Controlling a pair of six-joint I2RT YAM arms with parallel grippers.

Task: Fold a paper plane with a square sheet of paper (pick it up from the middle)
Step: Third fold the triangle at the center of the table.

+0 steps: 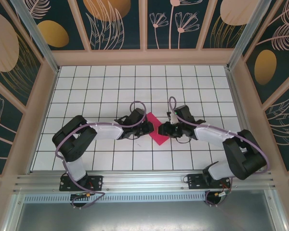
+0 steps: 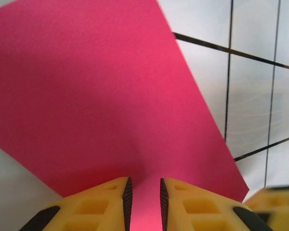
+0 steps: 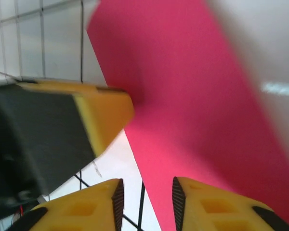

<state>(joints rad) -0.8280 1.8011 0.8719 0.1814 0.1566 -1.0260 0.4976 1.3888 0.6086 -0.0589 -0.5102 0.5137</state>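
Observation:
The square sheet of paper (image 1: 157, 133) lies on the white tiles as a magenta-pink strip, creased smaller, between my two grippers. My left gripper (image 1: 148, 127) sits low over its left part. In the left wrist view the paper (image 2: 96, 96) spreads out ahead, and the left gripper (image 2: 144, 185) has a narrow gap between its jaws with pink showing through it. My right gripper (image 1: 162, 130) is at the paper's right edge. In the right wrist view the right gripper (image 3: 145, 185) stands open over the paper's edge (image 3: 192, 96) and bare tile. The left gripper's yellow finger (image 3: 106, 108) is close by.
The tiled floor (image 1: 96, 86) has free room to the back and both sides. Wooden frame walls (image 1: 144, 57) enclose it. An aluminium rail (image 1: 144, 180) runs along the near edge by the arm bases. The right gripper's finger (image 2: 274, 199) is blurred at the left wrist view's corner.

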